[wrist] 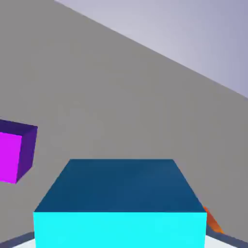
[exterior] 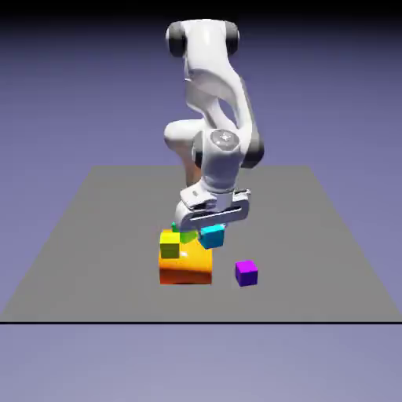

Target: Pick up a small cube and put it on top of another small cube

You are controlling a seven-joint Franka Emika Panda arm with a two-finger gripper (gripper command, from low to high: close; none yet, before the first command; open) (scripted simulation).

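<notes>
gripper: you've got it clamped on the cyan cube; fingertips hidden behind the cube in the hand view, so you can't read the jaw gap directly there.
cyan cube: held up in the gripper, off the table. In the exterior view it hangs at the upper right corner of the orange block; contact with it you cannot tell. In the hand view it fills the bottom centre, bright front face, darker top face.
orange block: big one, on the table, roughly centre of what you see. From the hand view only a sliver of orange shows at about 4 o'clock off the cyan cube.
yellow cube: sits at the orange block's upper left, at about 9 o'clock from the cyan cube, near it but apart.
green cube: small patch visible between the yellow cube and the cyan cube, partly hidden by the gripper. What it rests on you cannot tell.
purple cube: on the table, alone, at about 4 o'clock from the cyan cube and just right of the orange block, not touching. In the hand view it sits at the left edge, about 10 o'clock from the cyan cube.
arm: white, folded over the blocks, wrist pointing down.
</notes>
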